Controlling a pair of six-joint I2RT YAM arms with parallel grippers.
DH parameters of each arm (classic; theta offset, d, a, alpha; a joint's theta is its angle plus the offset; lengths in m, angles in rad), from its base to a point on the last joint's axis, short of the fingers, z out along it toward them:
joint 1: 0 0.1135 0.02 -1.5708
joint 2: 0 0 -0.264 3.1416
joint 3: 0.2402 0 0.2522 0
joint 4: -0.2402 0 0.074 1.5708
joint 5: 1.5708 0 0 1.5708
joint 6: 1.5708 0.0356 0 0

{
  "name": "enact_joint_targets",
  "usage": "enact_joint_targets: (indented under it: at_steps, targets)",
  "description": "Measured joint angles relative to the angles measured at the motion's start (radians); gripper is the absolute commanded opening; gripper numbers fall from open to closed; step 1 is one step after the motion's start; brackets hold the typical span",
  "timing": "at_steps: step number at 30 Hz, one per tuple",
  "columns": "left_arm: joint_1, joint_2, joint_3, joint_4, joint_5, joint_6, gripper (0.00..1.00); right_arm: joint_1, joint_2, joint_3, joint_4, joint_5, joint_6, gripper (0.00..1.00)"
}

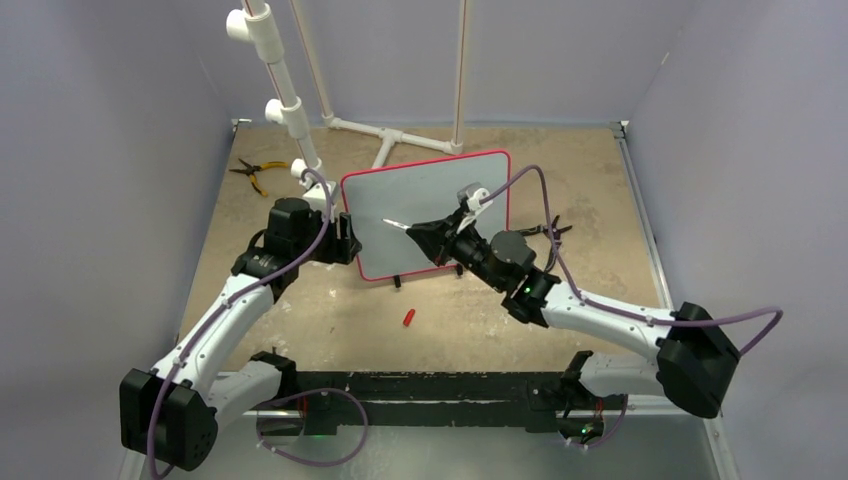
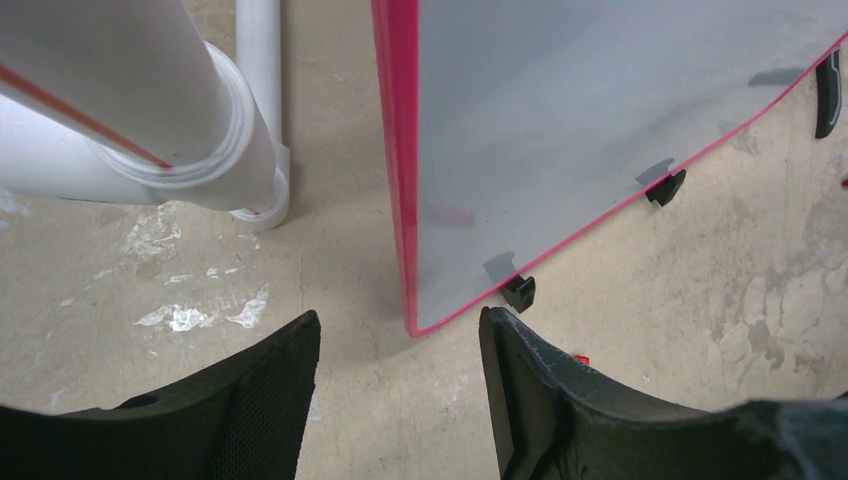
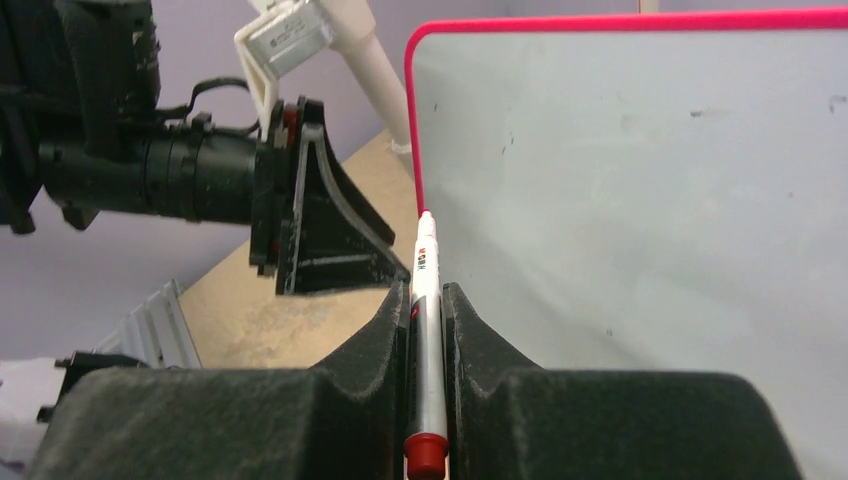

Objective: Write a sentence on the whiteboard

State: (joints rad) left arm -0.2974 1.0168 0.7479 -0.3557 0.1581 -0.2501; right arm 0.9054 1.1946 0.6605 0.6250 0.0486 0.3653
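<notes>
Near the top view's centre, the right jaws grip the marker (image 3: 426, 270), tip aimed left at the bare whiteboard (image 1: 400, 195); the left jaws stand open beside it.

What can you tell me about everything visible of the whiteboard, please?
The whiteboard is a white rectangle with rounded corners and a thin red frame, standing on two black feet on the table. Its face looks blank, faintly smudged. The left gripper's open fingers flank its lower left corner; a marker points at its face.
</notes>
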Motion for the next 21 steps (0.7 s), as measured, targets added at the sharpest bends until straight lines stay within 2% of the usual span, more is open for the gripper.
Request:
enact_joint_targets:
  at_steps: [14,21]
  targets:
    - [0.016,0.033,-0.01,0.037,0.105,-0.005,0.39,0.003,0.242,0.204,0.103,0.021,-0.008,0.0]
    - [0.016,0.05,-0.011,0.037,0.127,-0.005,0.36,0.003,0.304,0.27,0.108,0.025,-0.016,0.0]
